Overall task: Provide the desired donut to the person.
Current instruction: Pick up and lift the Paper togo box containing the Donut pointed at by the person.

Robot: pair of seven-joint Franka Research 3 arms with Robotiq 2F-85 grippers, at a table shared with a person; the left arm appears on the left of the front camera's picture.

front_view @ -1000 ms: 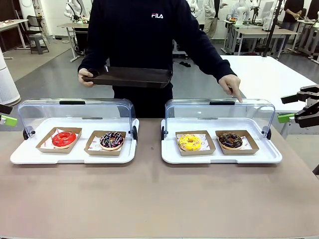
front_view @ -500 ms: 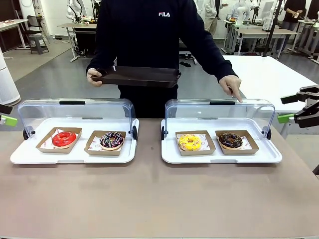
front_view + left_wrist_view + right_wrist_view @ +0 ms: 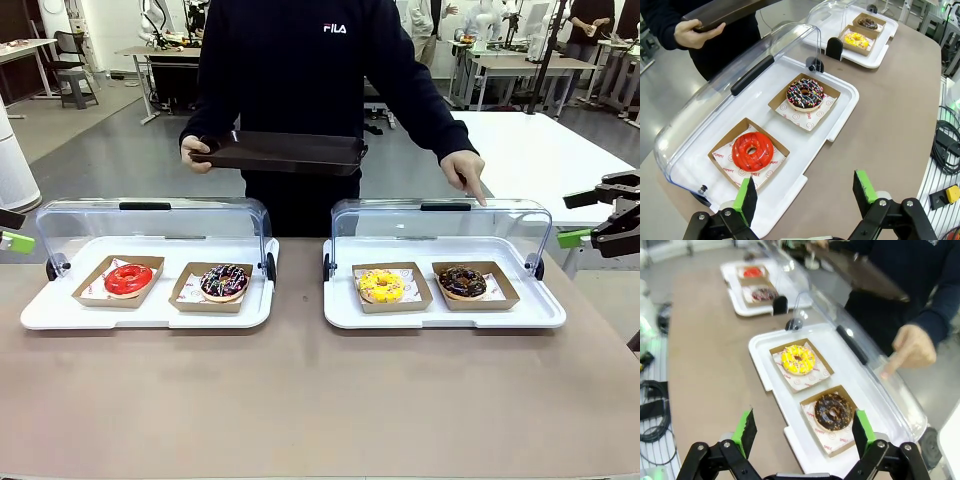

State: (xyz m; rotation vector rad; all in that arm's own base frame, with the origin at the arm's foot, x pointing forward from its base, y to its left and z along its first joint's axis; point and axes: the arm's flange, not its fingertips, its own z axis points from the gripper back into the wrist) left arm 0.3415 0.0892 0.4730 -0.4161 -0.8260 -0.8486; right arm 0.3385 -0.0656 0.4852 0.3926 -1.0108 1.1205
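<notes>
Both spread wide, empty: left gripper (image 3: 805,186) & right gripper (image 3: 803,421); person (image 3: 300,90) w/ FILA logo (image 3: 335,29) holds dark tray (image 3: 285,152).

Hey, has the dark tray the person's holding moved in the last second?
Yes. The dark tray has shifted toward the robot's right, judged against the left clear lid, which stayed put.

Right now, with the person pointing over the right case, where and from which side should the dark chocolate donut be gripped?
Probably the near rim of its cardboard tray, not the chocolate donut. Come from the robot's side: the clear lid is rolled back toward the person, and the open right gripper is nearest.
</notes>
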